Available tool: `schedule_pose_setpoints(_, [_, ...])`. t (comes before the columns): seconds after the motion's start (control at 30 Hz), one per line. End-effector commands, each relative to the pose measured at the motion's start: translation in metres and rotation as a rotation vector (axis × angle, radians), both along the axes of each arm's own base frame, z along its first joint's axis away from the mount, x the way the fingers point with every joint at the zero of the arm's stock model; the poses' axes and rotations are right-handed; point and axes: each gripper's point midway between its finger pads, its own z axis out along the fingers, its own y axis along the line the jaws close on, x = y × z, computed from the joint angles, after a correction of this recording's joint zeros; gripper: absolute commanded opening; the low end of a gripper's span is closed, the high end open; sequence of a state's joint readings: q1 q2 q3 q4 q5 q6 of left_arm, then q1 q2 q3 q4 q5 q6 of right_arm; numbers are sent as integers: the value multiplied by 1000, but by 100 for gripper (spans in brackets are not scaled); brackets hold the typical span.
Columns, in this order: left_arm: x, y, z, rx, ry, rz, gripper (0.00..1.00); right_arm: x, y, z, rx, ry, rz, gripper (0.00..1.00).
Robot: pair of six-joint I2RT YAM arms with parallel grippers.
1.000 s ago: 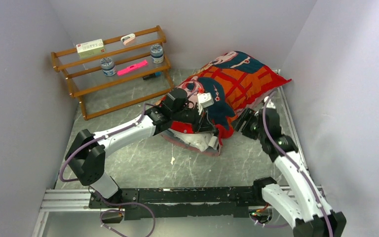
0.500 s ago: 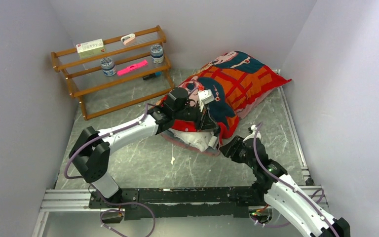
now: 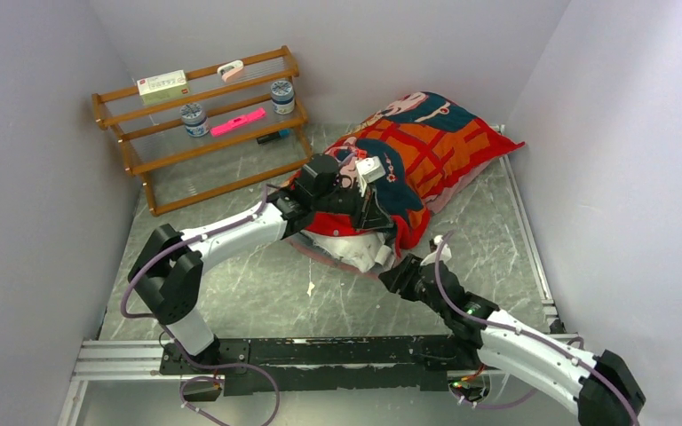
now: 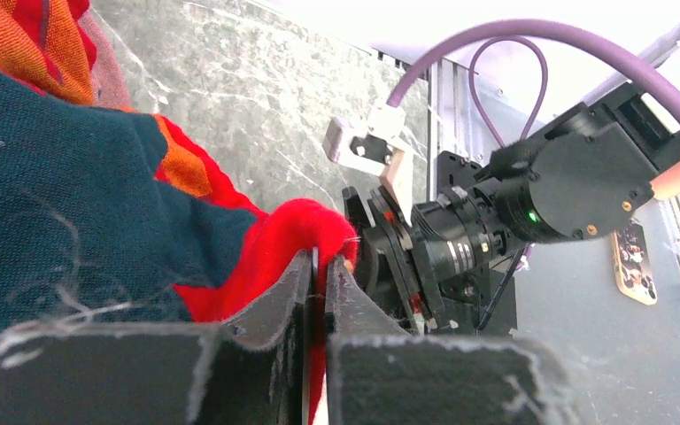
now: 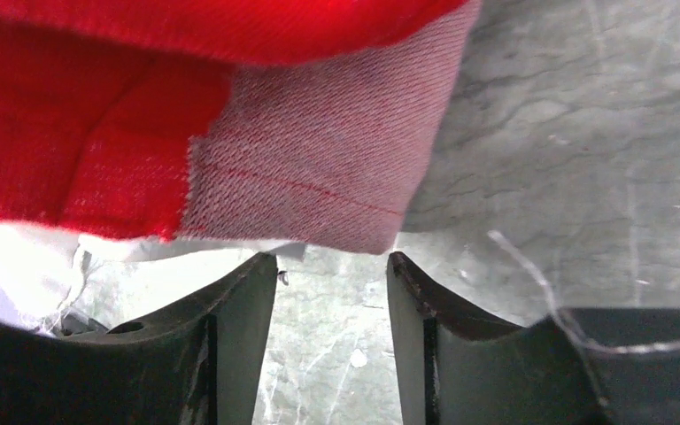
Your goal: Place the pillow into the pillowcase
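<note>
My left claw [image 4: 321, 262] pinches the pillowcase [image 4: 80, 204] hem tight; my half-open, empty right claw [image 5: 332, 262] should catch the lower flap squarely

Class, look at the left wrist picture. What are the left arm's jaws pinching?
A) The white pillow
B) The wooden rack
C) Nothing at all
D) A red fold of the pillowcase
D: the left gripper has its jaws pressed together on a red fold at the edge of the pillowcase.
</note>
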State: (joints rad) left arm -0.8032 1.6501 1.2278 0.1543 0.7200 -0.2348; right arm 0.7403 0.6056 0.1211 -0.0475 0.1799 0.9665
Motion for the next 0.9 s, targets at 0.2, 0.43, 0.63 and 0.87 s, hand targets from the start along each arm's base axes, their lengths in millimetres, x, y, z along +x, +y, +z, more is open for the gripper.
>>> schedule_pose_setpoints(0.2, [8, -3, 23, -63, -40, 1, 5, 19, 7, 4, -41, -48, -124, 48])
schedule_pose_setpoints(0.43, [10, 0, 23, -65, -41, 1, 5, 22, 6, -1, -38, -52, -185, 40])
schedule_pose_setpoints(0.63, [10, 2, 21, -67, -39, 5, 5, 27, 0, 1, -13, -51, -259, 30])
schedule_pose_setpoints(0.87, [7, 2, 22, -74, -36, -8, 5, 33, 1, 4, -22, -49, -290, 23])
